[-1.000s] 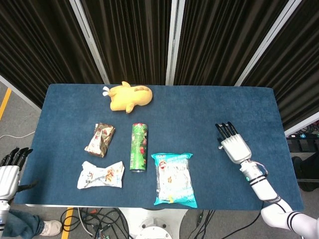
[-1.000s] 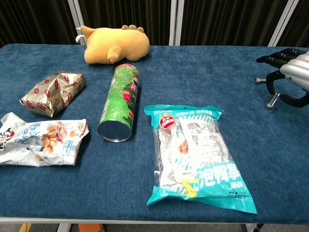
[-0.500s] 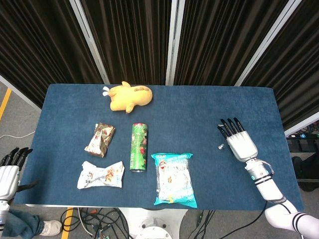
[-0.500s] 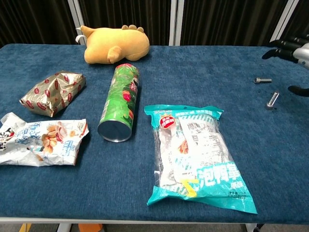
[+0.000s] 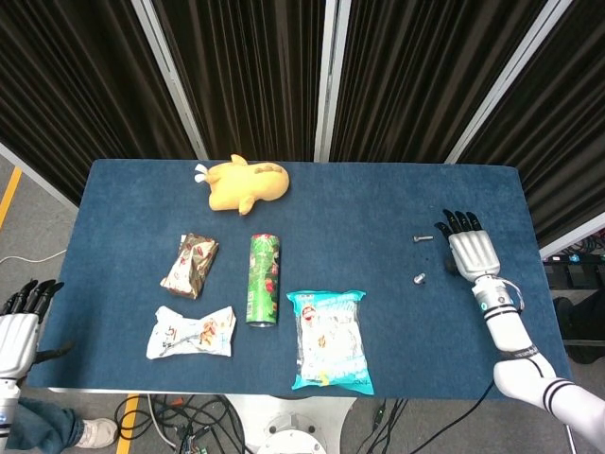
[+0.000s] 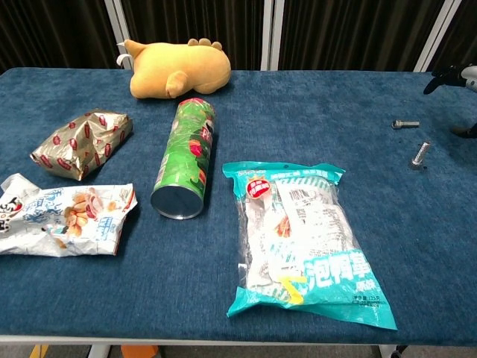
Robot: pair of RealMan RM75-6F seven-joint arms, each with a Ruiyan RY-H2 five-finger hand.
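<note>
Head view: right hand flat and empty beside two bolts

The right hand (image 5: 470, 251) hovers palm-down over the blue table (image 5: 378, 199), fingers stretched out and slightly apart, holding nothing. The near bolt (image 5: 418, 278) lies just to its left, not touching it. The far bolt (image 5: 423, 238) lies just beyond the near bolt, level with the fingertips.

By my judgement this is the approach stage, with no grasp begun. Taking either bolt calls for a fine thumb-and-finger pinch low against the cloth.

Well left of the near bolt lies a teal snack bag (image 5: 329, 340), then a green tube (image 5: 265, 279), a foil packet (image 5: 190, 265) and a white wrapper (image 5: 192, 331). A yellow plush toy (image 5: 244, 183) sits far left and behind. The left hand (image 5: 17, 331) hangs off the table's near-left corner, fingers straight, empty.
</note>
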